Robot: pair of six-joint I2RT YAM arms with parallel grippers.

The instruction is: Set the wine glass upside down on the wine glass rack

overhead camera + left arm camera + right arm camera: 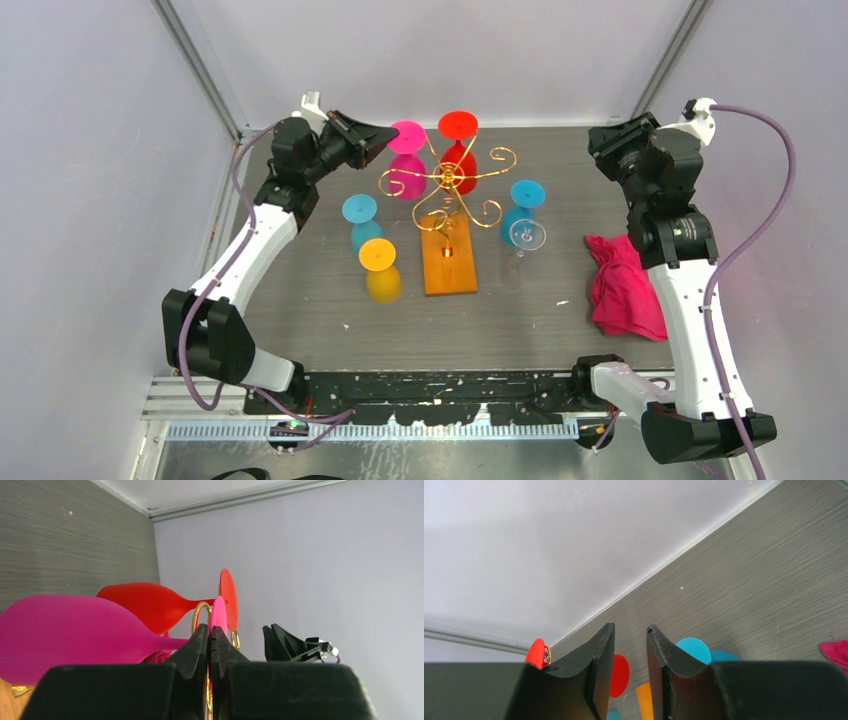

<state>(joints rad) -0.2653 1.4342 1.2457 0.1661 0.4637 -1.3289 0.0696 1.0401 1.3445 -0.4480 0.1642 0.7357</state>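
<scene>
Item: gold wire wine glass rack (445,185) with curled scroll arms on an orange-brown rectangular wooden base, standing at the middle of the grey wood-grain table (540,310). The opaque magenta plastic wine glass (75,635) is hanging foot-up at the rack's far-left scroll arm, its stem running into a gold loop; whether it is seated on the wire cannot be told. The left gripper (209,627) is reaching in from the rack's left, its jaws clenched on the edge of that glass's foot disc. An opaque red plastic wine glass (458,126) is hanging upside down on the rack's far side, just beside the magenta one. A turquoise plastic wine glass (360,210) and a yellow plastic wine glass (378,255) are standing to the rack's near left. A second turquoise wine glass (527,193) and a clear wine glass (527,235) are standing to the rack's right. A crumpled pink cloth (625,290) is lying further right of the rack. The right gripper (630,626) is hovering well to the rack's far right, its jaws released and grasping nothing.
</scene>
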